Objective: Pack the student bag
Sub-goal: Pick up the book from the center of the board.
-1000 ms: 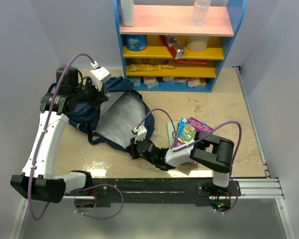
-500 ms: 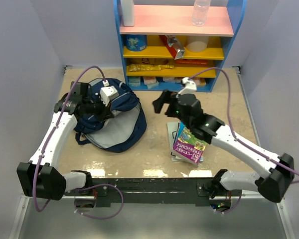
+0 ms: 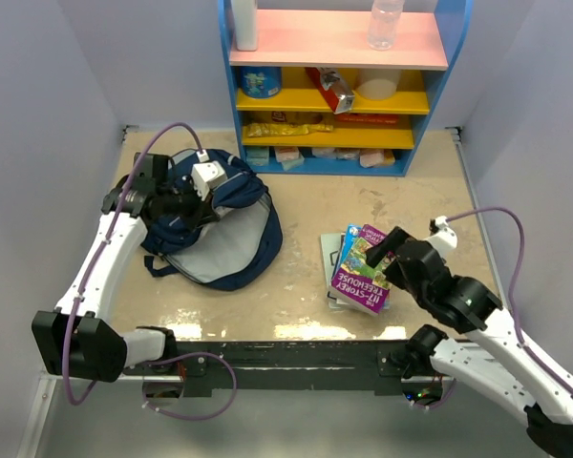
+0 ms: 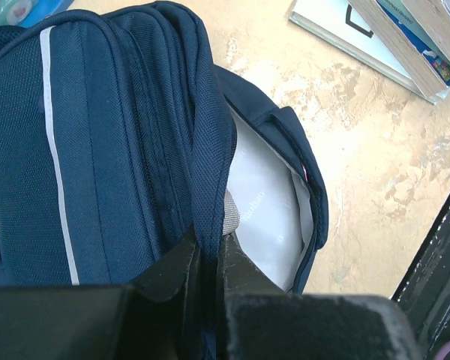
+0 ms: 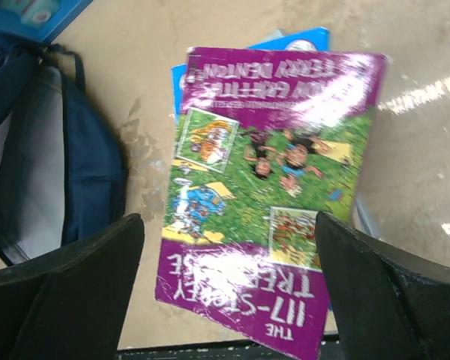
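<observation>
Navy student bag (image 3: 233, 195) rim pinched by left gripper (image 4: 208, 252); right gripper (image 5: 226, 229) wide over purple book (image 5: 270, 172), apart from bag.

A purple comic book, "The 117-Storey Treehouse" (image 3: 363, 270), lies on top of a small stack, over a blue book (image 3: 347, 244), on the beige table (image 3: 411, 191). At the far edge stands a blue shelf unit (image 3: 227, 86) with a clear bottle (image 3: 385, 24), a blue tin (image 3: 260, 81) and a red packet (image 3: 332, 88).
</observation>
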Available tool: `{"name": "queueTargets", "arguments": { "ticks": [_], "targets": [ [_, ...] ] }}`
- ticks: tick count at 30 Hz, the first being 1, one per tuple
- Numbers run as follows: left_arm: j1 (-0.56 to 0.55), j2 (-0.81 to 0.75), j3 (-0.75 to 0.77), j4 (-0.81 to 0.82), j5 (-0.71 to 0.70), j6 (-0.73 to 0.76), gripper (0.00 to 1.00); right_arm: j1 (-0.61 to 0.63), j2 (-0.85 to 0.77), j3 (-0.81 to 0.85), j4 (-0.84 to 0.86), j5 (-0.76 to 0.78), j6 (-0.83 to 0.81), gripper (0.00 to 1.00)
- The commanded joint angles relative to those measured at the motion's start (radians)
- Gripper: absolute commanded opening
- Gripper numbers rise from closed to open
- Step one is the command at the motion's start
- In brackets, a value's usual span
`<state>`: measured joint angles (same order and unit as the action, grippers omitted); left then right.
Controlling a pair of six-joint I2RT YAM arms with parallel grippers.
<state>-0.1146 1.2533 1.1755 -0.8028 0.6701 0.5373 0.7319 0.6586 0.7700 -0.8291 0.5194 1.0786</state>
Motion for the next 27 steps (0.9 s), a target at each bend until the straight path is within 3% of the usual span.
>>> {"name": "queueTargets", "arguments": {
  "ticks": [1,11,17,22,27],
  "targets": [
    [-0.016,-0.011,0.075,0.079,0.095,0.013,0.00,0.000,-0.036,-0.034,-0.169,0.076,0.193,0.99],
    [-0.025,-0.012,0.064,0.071,0.112,0.016,0.00,-0.002,-0.071,-0.129,-0.125,0.214,0.322,0.99],
    [-0.026,-0.018,0.049,0.076,0.118,0.016,0.00,-0.002,-0.030,-0.179,0.021,0.264,0.339,0.99],
    [-0.026,-0.026,0.049,0.068,0.115,0.023,0.00,-0.011,-0.034,-0.264,0.257,0.283,0.293,0.99],
    [-0.026,-0.035,0.049,0.056,0.109,0.035,0.00,-0.035,-0.022,-0.340,0.289,0.257,0.385,0.97]
  ]
}}
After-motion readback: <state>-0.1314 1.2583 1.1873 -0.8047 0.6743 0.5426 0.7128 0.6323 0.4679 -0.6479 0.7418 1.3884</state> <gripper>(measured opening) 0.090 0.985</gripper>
